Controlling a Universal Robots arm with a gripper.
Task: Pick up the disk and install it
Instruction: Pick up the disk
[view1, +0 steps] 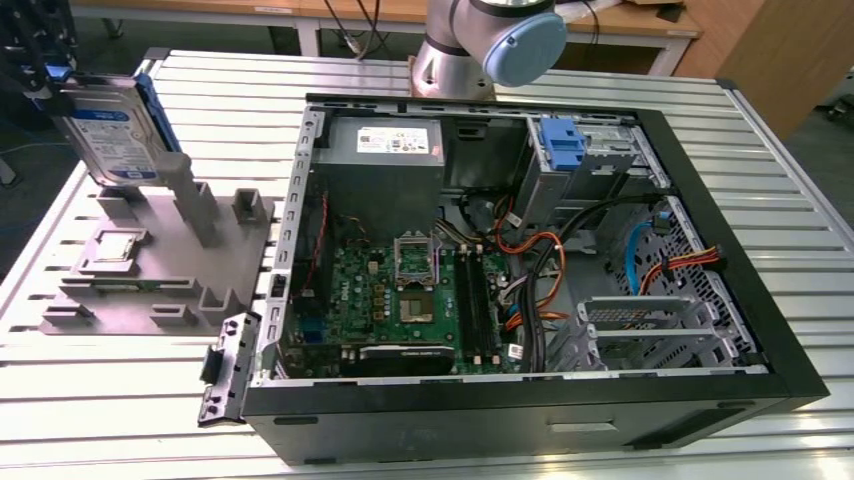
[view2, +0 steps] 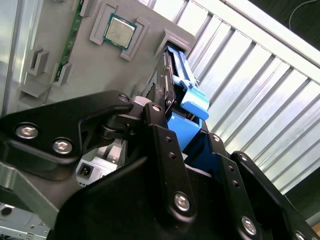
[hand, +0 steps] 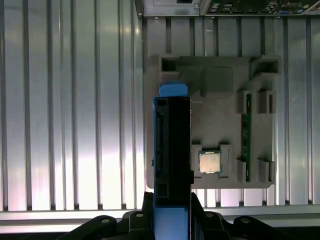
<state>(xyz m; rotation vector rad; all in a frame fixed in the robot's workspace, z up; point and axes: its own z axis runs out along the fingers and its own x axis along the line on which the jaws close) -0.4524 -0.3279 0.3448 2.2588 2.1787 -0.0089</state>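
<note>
In the exterior view, at the far left, the black pincer (view1: 40, 70) is gripping the disk (view1: 118, 132), a flat silver-grey slab with a white-and-blue label and a blue plastic frame. The disk is standing upright on its narrow edge over the left part of the holder (view1: 147, 290). In both wrist views the black fingers (hand: 145, 205) are pressing on the blue frame from either side. I cannot tell whether the disk's lower edge is touching the holder, a matte grey moulded block with square pockets and posts. A small square metallic chip (view1: 118, 247) is sitting in one pocket. The holder is lying on a ribbed, shiny metal surface (view1: 120, 400). To the right, an open black case (view1: 534, 420) is showing a green board (view1: 400, 300), orange cables (view1: 554, 255) and a blue bracket (view1: 566, 148).
</note>
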